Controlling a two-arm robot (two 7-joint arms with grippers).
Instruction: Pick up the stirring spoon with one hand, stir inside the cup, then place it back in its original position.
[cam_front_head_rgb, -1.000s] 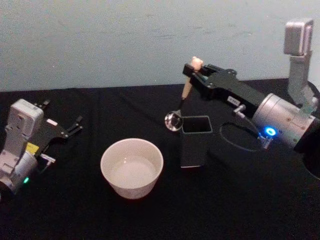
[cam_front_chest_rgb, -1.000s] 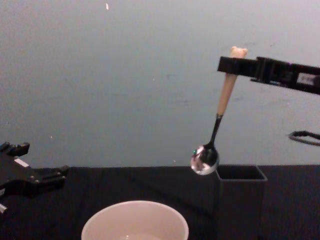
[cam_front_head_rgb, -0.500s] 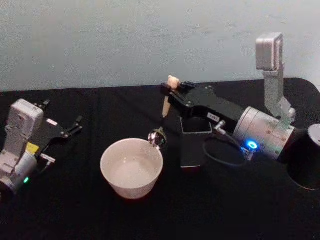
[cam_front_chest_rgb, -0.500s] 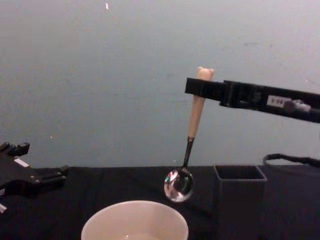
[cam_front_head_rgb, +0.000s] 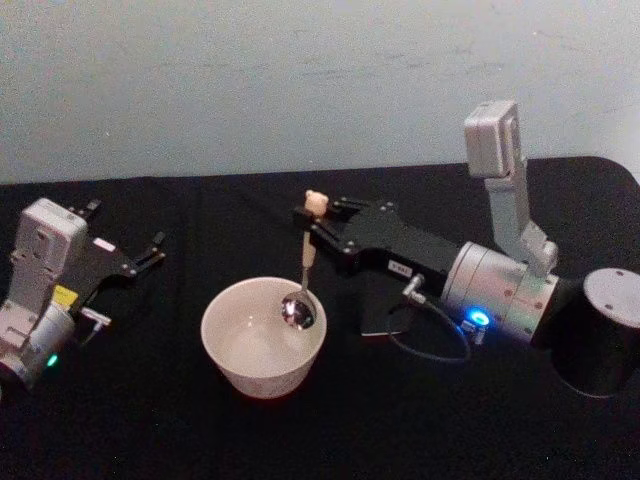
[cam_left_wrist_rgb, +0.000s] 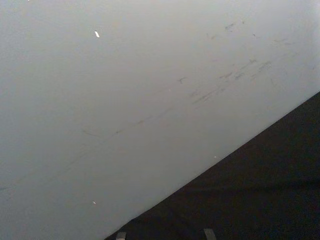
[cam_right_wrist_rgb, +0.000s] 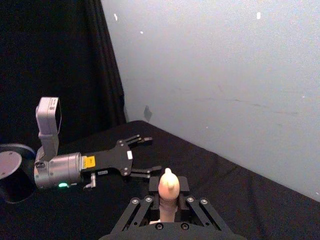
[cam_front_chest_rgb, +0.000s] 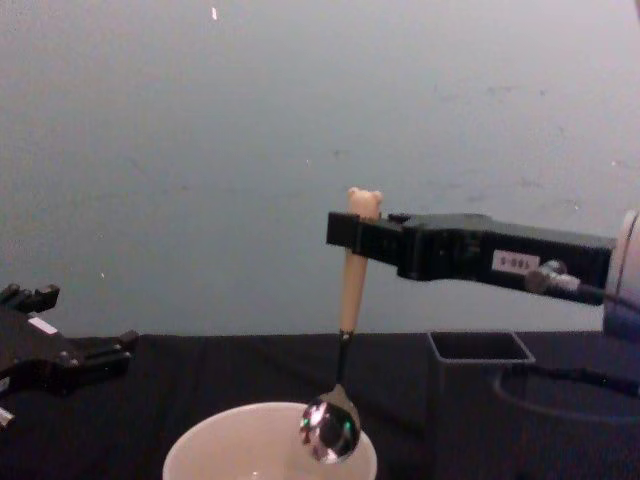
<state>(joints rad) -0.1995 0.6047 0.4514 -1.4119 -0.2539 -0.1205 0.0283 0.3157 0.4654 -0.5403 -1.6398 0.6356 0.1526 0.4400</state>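
Grip: our right gripper (cam_front_head_rgb: 312, 212) is clamped on the stirring spoon (cam_front_head_rgb: 305, 262) just under its knob. The bowl hangs below it, just over the cup's mouth. Our left gripper (cam_front_head_rgb: 150, 250) lies parked at left, fingers apart.

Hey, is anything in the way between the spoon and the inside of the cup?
Nothing visible. The right gripper holds the stirring spoon by its handle, its metal bowl hanging over the open mouth of the cup, near the rim. The left gripper sits parked far left.
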